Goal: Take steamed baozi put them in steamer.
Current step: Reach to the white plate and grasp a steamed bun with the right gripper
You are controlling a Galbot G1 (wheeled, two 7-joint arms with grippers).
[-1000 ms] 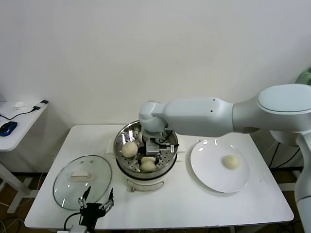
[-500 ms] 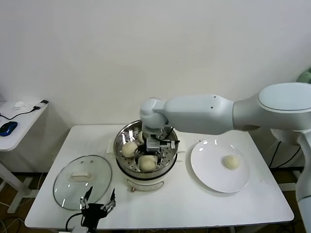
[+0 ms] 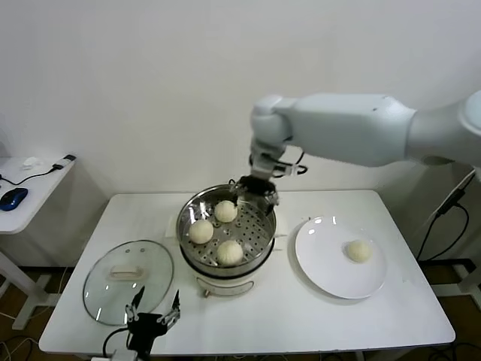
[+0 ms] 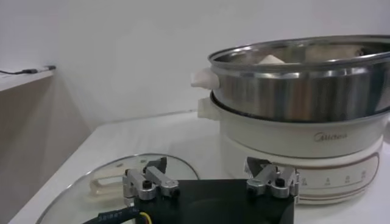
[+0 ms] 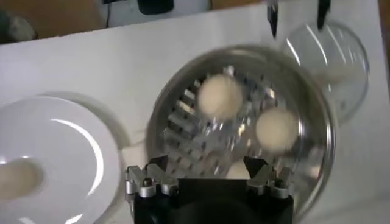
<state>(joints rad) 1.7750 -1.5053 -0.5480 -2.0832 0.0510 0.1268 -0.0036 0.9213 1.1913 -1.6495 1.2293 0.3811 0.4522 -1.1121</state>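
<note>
The steel steamer (image 3: 184, 226) on its white base stands mid-table and holds three cream-white baozi: one at the back (image 3: 225, 210), one at the left (image 3: 201, 231), one at the front (image 3: 229, 251). A fourth baozi (image 3: 358, 250) lies on the white plate (image 3: 319, 259) to the right. My right gripper (image 3: 253, 190) is open and empty, raised above the steamer's back rim. In the right wrist view the steamer (image 5: 317, 115), its three baozi (image 5: 219, 96) (image 5: 277, 128) and the plate's baozi (image 5: 18, 179) show. My left gripper (image 3: 152, 313) is open and empty, low at the table's front edge.
A round glass lid (image 3: 124, 280) lies left of the steamer; it also shows in the left wrist view (image 4: 109, 182) beside the steamer (image 4: 304, 91). A side table (image 3: 30, 188) with a blue mouse (image 3: 11, 198) stands at the far left.
My right gripper let go of a baozi inside the steamer, then rose up and back to above the rear rim. The steamer now shows three baozi. The left arm has not moved.
</note>
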